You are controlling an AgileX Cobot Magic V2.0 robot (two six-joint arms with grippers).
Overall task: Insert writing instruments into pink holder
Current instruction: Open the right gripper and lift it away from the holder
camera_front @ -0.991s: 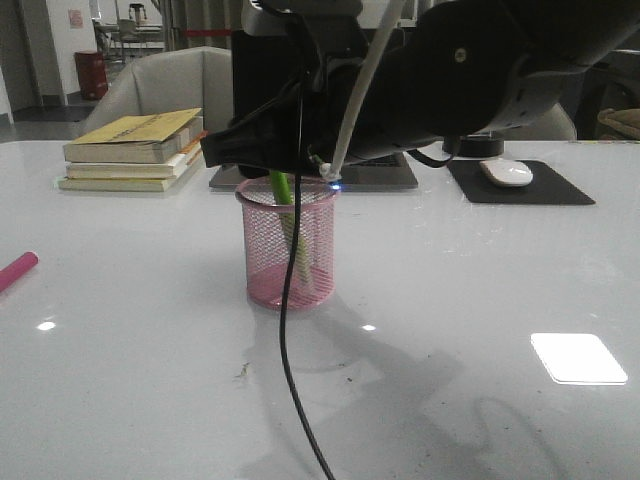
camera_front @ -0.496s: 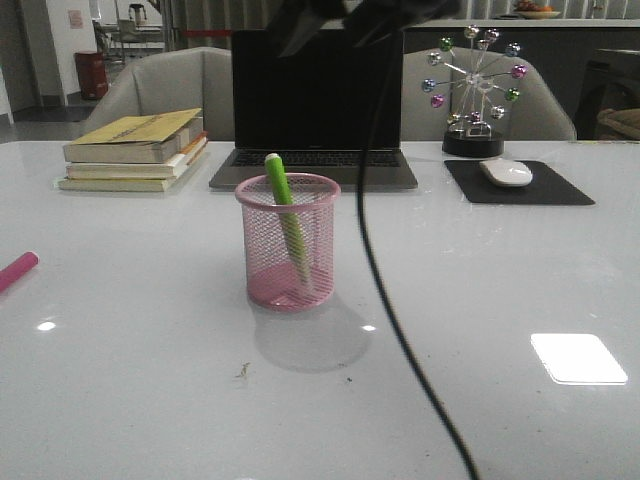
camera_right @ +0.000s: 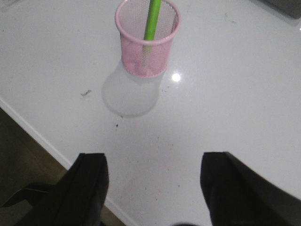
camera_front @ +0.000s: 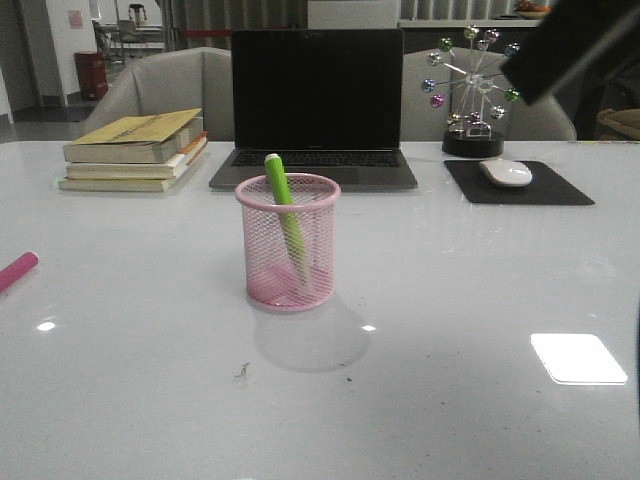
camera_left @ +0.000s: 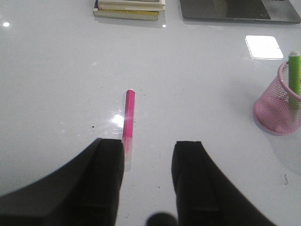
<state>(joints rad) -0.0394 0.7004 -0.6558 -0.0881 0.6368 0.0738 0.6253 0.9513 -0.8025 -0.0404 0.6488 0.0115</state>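
Note:
The pink mesh holder [camera_front: 288, 243] stands mid-table in front of the laptop, with the lime green marker [camera_front: 283, 205] leaning inside it, its cap above the rim. The wrist views show the same holder [camera_right: 147, 42] [camera_left: 277, 106] and green marker [camera_right: 151, 19] [camera_left: 294, 77]. The magenta marker [camera_left: 128, 113] lies flat on the table; only its end [camera_front: 17, 270] shows at the front view's left edge. My left gripper [camera_left: 148, 146] hovers open just short of it, nothing between its fingers. My right gripper [camera_right: 153, 160] is open and empty, high and back from the holder.
A stack of books [camera_front: 135, 150] lies at the back left. An open laptop [camera_front: 315, 105] stands behind the holder. A mouse [camera_front: 507, 172] on a black pad and a ball ornament [camera_front: 472, 90] sit at the back right. The table's near edge [camera_right: 42, 141] shows in the right wrist view.
My right arm has let go of the green marker, risen from above the holder and swung off to the upper right. The green marker now stands free in the holder.

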